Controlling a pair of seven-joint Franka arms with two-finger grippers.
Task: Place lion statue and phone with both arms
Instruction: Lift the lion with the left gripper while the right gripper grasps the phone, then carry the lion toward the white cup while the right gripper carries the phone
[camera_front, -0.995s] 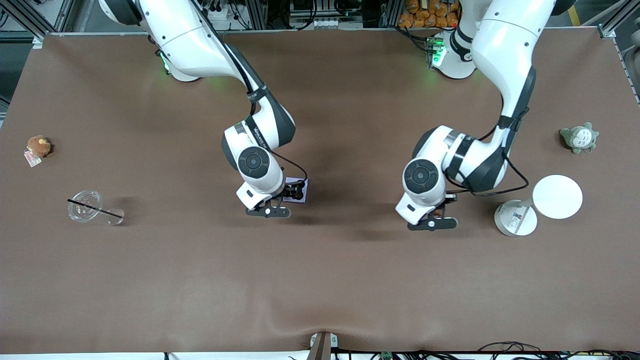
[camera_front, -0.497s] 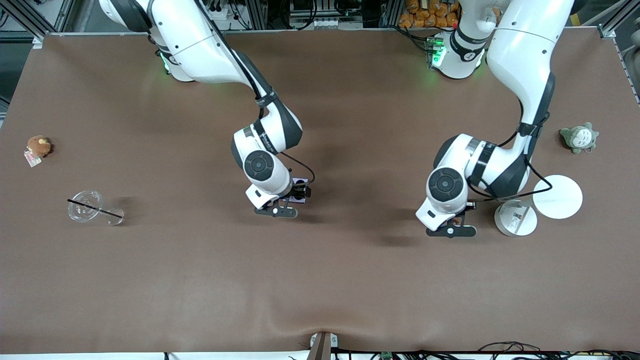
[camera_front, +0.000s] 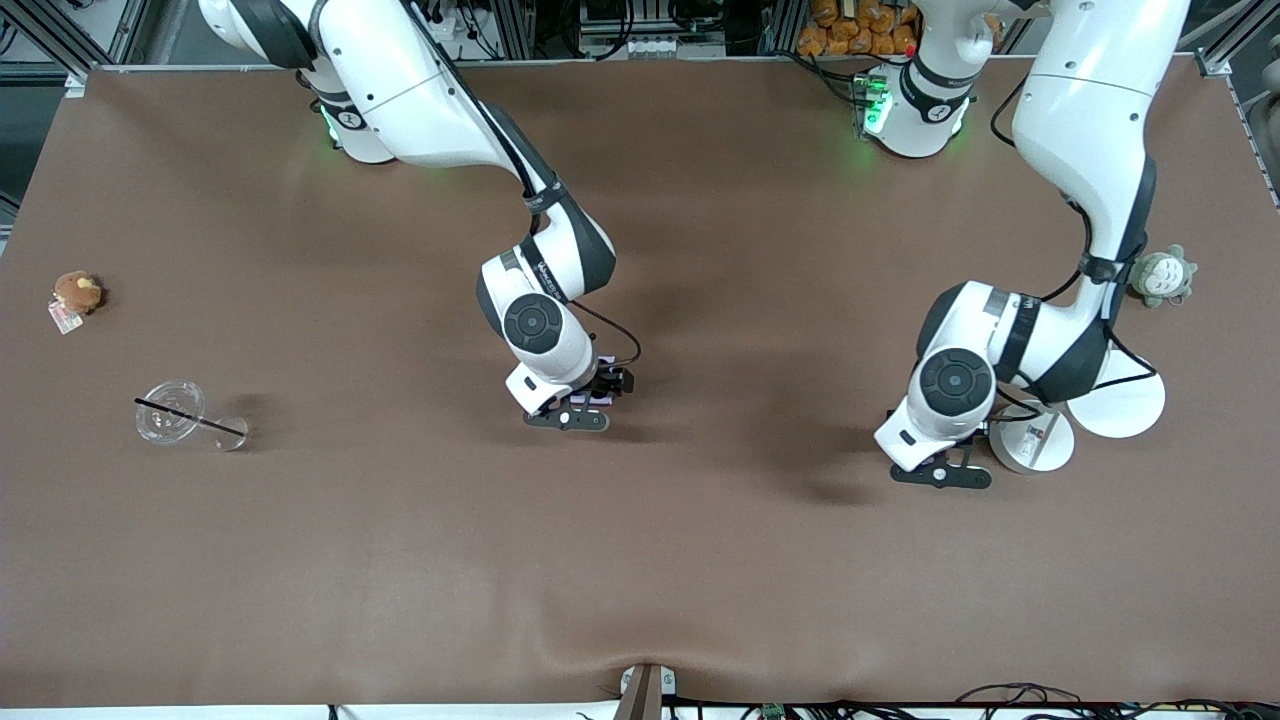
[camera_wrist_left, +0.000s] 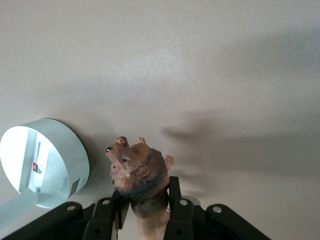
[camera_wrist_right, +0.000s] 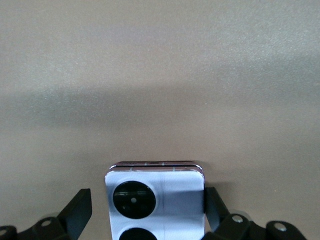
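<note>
Front view showed both arms reaching over the brown desk (camera_front: 400, 560). Left gripper (camera_wrist_left: 145, 220) hung over the desk toward the left arm's end, just beside a white cylinder (camera_front: 1032, 436) standing upright; its jaws were clamped on the lion (camera_wrist_left: 140, 175), whose maned head projected past the fingertips, clear of the desk surface. In the front view this gripper (camera_front: 945, 470) was largely hidden under its own wrist, and the lion could not be seen there. A white disc (camera_front: 1125, 400) lay touching the cylinder, and a grey-green plush (camera_front: 1160, 277) sat farther from the camera, partly covered by the left arm. Right gripper (camera_front: 590, 405) hung over the middle of the desk; its jaws stood wide, one finger (camera_wrist_right: 77, 212) on each side of the lilac phone (camera_wrist_right: 155, 200), which showed one full black camera circle and part of a second. The fingers had not closed on the phone's edges, and the phone rested on the desk. Toward the right arm's end lay a clear cup (camera_front: 175, 415) with a black straw (camera_front: 190, 417) and, farther from the camera, a brown plush (camera_front: 76, 292) with a tag.
</note>
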